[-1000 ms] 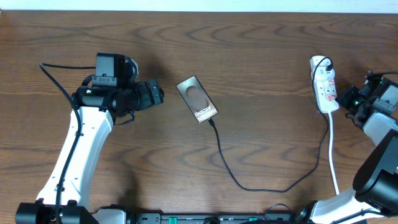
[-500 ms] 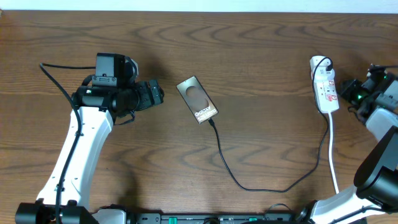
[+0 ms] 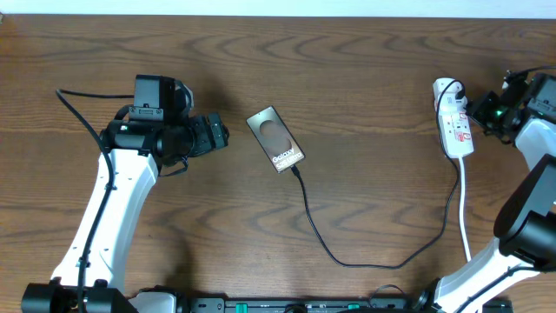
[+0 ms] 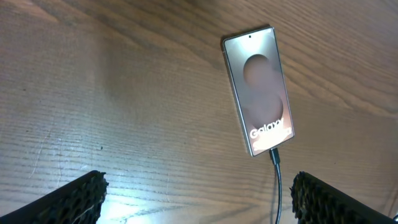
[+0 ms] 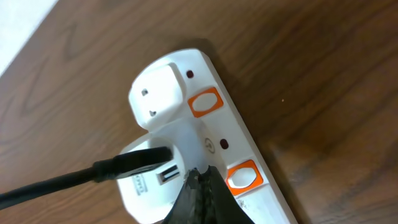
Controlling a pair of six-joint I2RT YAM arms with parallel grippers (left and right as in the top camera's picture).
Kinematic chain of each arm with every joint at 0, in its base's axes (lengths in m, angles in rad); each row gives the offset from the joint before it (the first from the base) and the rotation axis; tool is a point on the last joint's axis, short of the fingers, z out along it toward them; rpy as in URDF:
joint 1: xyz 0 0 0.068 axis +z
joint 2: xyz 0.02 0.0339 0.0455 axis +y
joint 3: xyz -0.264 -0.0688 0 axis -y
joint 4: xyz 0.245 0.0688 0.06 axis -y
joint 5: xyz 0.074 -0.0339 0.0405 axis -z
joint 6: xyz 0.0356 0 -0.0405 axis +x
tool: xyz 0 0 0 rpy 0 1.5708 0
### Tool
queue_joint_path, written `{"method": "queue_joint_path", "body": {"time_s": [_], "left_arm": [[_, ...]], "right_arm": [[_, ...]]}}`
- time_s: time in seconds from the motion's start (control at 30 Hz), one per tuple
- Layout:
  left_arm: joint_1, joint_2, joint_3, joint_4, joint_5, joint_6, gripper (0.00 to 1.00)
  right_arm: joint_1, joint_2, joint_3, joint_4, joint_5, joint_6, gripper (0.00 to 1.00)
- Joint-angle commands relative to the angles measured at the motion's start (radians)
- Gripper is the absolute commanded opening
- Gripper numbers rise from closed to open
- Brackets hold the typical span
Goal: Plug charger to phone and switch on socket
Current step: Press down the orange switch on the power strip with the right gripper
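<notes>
The brown phone (image 3: pixel 275 138) lies flat at table centre, also in the left wrist view (image 4: pixel 258 89). The black charger cable (image 3: pixel 347 256) is plugged into its lower end (image 4: pixel 274 155) and runs in a loop to a white adapter (image 5: pixel 158 186) on the white power strip (image 3: pixel 455 117). My left gripper (image 3: pixel 222 133) is open and empty, left of the phone; its fingertips show in the left wrist view (image 4: pixel 198 198). My right gripper (image 3: pixel 474 119) is shut, its tips (image 5: pixel 200 177) over the strip between the adapter and an orange switch (image 5: pixel 244 176).
The strip's thick white cord (image 3: pixel 465 217) runs down toward the front edge on the right. A second orange switch (image 5: pixel 206 102) sits farther along the strip. The table's far edge meets a white wall (image 3: pixel 278 7).
My right gripper has moved up and left along the right side of the strip toward its far end. The left arm, phone and cable have not moved.
</notes>
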Motion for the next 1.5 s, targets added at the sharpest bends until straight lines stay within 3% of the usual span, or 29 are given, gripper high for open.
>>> {"method": "queue_joint_path", "body": {"time_s": [0.0, 0.53, 1.47], "left_arm": [[-0.002, -0.005, 0.009, -0.002, -0.013, 0.024, 0.95], [-0.002, -0.005, 0.009, -0.002, -0.013, 0.024, 0.95], [-0.001, -0.005, 0.009, 0.001, -0.013, 0.024, 0.95]], "right_arm": [[0.01, 0.025, 0.016, -0.008, 0.029, -0.006, 0.01], [0.01, 0.074, 0.016, 0.027, 0.054, -0.006, 0.01], [0.146, 0.147, 0.016, -0.097, -0.048, 0.018, 0.01]]}}
